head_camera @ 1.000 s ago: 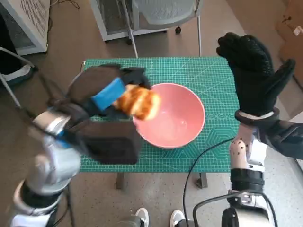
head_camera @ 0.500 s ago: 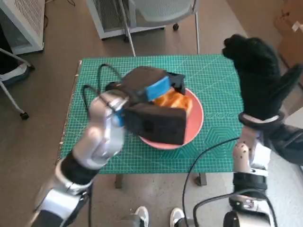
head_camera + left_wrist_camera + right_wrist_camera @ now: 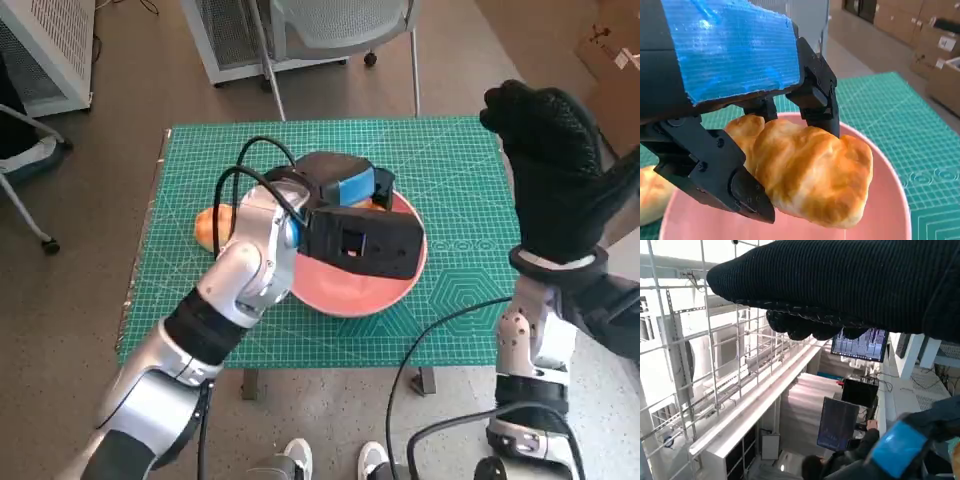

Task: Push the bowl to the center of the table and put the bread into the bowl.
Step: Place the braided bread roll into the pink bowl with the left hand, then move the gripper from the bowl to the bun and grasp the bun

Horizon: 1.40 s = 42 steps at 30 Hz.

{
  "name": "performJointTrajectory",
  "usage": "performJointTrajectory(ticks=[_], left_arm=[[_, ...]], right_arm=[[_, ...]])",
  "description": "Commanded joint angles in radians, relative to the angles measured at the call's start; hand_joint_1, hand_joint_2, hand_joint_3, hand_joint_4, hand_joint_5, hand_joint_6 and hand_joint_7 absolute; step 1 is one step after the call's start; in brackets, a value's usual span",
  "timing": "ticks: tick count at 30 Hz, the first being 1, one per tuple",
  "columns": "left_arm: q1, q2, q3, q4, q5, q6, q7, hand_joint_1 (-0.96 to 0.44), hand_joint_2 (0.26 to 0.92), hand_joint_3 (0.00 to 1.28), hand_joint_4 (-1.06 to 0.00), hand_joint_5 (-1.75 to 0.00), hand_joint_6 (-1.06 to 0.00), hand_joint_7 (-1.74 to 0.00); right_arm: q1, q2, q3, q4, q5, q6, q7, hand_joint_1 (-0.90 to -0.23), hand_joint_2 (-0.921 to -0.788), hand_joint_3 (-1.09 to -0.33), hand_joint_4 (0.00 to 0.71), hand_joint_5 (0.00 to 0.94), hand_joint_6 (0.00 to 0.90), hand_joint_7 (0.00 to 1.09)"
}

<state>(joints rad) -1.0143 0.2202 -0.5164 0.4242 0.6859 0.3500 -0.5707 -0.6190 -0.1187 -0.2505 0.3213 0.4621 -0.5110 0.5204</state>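
The pink bowl stands near the middle of the green cutting mat. My left hand hangs over the bowl and grips a golden piece of bread between its black fingers. In the left wrist view the bread sits just above the bowl's inside. From the head view only a sliver of that bread shows past the hand. My right hand is raised beside the table's right edge, fingers curled together and holding nothing.
A second piece of bread lies on the mat left of my left forearm, also seen as bread beside the bowl. A chair stands behind the table. A black cable hangs off the front edge.
My left hand has carried the bread from the bowl's left rim to over its inside. The second bread on the mat has come into view. My right hand stays raised.
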Motion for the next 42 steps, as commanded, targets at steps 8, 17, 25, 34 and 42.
performJointTrajectory(ticks=[8, 17, 25, 34, 42], left_arm=[[0.032, 0.012, 0.024, -0.062, -0.040, 0.032, -0.025, -0.23, 0.820, 0.01, -0.03, -0.03, -0.20, -0.10], [0.047, 0.057, 0.014, -0.120, -0.025, 0.022, -0.063, -0.37, 0.806, 0.00, 0.00, 0.00, -0.15, -0.05], [0.081, 0.108, 0.051, -0.207, -0.051, 0.020, -0.087, -0.44, 0.809, 0.00, 0.00, 0.00, -0.12, -0.03], [0.195, 0.253, 0.203, -0.400, -0.140, -0.024, -0.109, -0.42, 0.807, 0.00, 0.00, 0.00, -0.11, -0.02], [0.283, 0.406, 0.347, -0.523, -0.175, -0.021, -0.120, -0.30, 0.777, 0.00, 0.00, 0.00, -0.14, -0.03]], right_arm=[[0.027, -0.002, 0.011, -0.005, -0.028, 0.008, -0.022, -0.577, -0.921, -0.663, 0.311, 0.000, 0.359, 0.00], [0.022, -0.007, 0.017, 0.007, -0.029, 0.012, -0.015, -0.576, -0.921, -0.658, 0.308, 0.000, 0.353, 0.00], [0.019, -0.004, 0.022, 0.019, -0.038, 0.003, -0.013, -0.574, -0.921, -0.655, 0.308, 0.000, 0.355, 0.00], [0.021, -0.001, 0.027, 0.014, -0.036, 0.004, -0.010, -0.571, -0.921, -0.658, 0.313, 0.002, 0.359, 0.00], [0.020, -0.008, 0.021, 0.017, -0.028, 0.006, -0.004, -0.578, -0.921, -0.657, 0.314, 0.002, 0.360, 0.00]])
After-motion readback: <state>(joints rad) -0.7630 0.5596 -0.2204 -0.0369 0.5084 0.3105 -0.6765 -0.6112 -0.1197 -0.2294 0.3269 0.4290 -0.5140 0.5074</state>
